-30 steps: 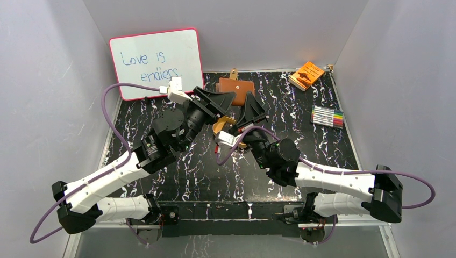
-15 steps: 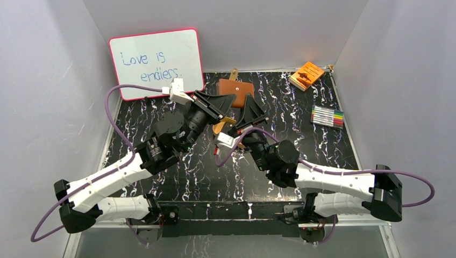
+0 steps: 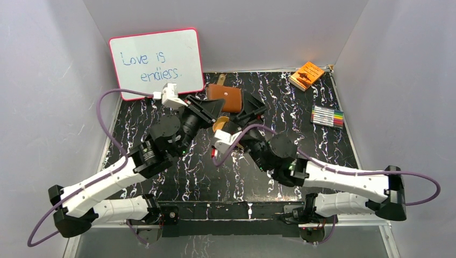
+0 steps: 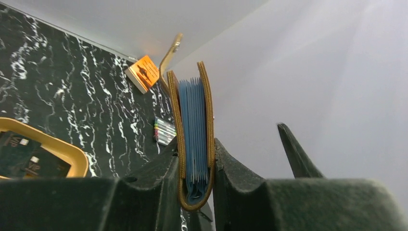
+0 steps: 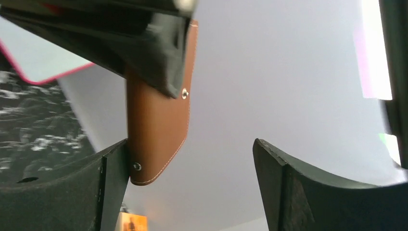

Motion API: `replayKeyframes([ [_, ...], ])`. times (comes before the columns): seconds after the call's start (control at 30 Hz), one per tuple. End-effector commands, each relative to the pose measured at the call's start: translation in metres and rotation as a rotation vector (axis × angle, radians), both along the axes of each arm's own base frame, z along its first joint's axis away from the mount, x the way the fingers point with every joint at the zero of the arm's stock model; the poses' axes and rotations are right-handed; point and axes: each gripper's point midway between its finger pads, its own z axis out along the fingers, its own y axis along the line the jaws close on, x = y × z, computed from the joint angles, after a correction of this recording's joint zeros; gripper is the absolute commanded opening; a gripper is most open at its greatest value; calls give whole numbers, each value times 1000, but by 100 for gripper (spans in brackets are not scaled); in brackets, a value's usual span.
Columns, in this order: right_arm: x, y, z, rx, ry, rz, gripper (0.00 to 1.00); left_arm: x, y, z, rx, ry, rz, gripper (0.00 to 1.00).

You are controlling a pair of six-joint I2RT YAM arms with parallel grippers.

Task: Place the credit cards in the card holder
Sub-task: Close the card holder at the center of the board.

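The reddish-brown card holder (image 3: 230, 100) is held edge-up off the table, with my left gripper (image 3: 218, 103) shut on its folded spine. In the left wrist view the card holder (image 4: 195, 120) stands between the fingers (image 4: 144, 192), its blue pockets showing and its strap pointing up. My right gripper (image 3: 250, 109) is open beside it. In the right wrist view the card holder (image 5: 159, 130) rests against the left fingertip (image 5: 113, 178), with a wide gap to the other. A black credit card (image 4: 29, 162) lies in the tan tray (image 4: 79, 161).
A whiteboard (image 3: 156, 62) leans on the back wall at the left. An orange booklet (image 3: 306, 75) lies in the far right corner, and a pack of markers (image 3: 327, 116) near the right wall. The tan tray (image 3: 219, 124) sits under the two wrists.
My left gripper has shut on the card holder. My right gripper has opened wide and let go of it.
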Motion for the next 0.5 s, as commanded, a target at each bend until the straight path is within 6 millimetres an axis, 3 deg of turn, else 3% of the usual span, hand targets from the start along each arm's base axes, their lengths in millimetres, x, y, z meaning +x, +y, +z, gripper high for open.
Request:
replayKeyframes([
  [0.0, -22, 10, 19, 207, 411, 239, 98, -7, 72, 24, 61, -63, 177, 0],
  [0.07, -37, 19, 40, 310, 548, 362, 99, -16, 90, 26, 138, -91, 181, 0],
  [0.1, -43, 17, 66, 395, 585, 408, 99, -21, 95, 27, 182, -107, 163, 0],
  [0.2, -40, 18, 104, 510, 684, 469, 99, -45, 89, 32, 310, -179, 1, 0],
  [0.27, -22, 21, 111, 529, 780, 500, 98, -66, 78, 34, 373, -221, -150, 0],
  [0.47, -33, 40, 123, 557, 1002, 757, 98, -121, 57, 40, 422, -269, -494, 0],
])
